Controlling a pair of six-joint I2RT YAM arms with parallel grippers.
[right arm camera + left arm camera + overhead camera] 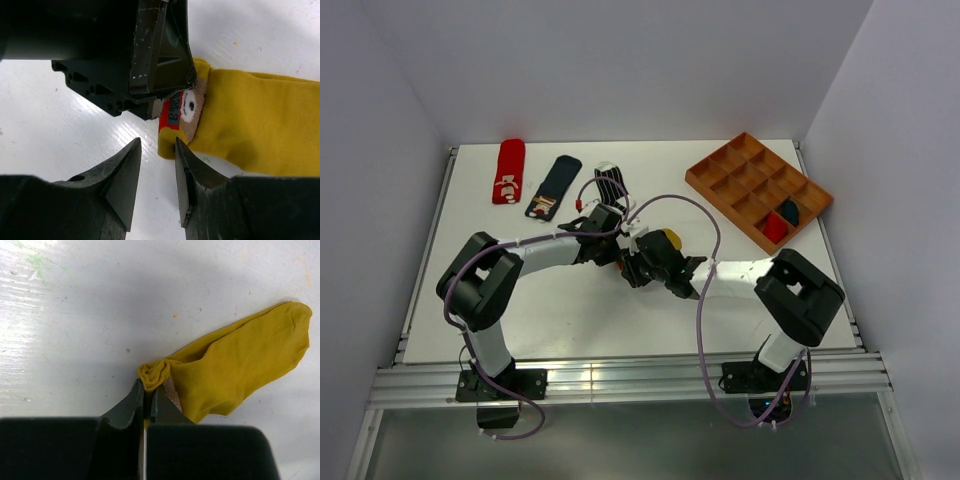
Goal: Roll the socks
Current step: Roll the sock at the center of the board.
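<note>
So the white table fills most of the overhead view; the left arm and right arm reach in from the near edge and meet around the middle.

At the far right there's a wooden tray with a grid of compartments, sitting at an angle. Two compartments at its near right end are filled; one has a balled red sock, the one beside it a balled navy sock.

On the far left, three socks lie flat in a row; a flat red sock with white marks, then a navy sock with a patch, then a striped sock partly behind the left arm's cable.

The yellow sock is mid-table, right where the arms meet; mostly flat, one end scrunched into a little knot. The left tool is clamped tight on that scrunched end, pinching the fabric.

The right tool has its jaws apart with a clear gap; the tips sit at the corner of that same end, next to a beige patch with an eye on it and a red label; can't tell if they actually touch the fabric.
</note>
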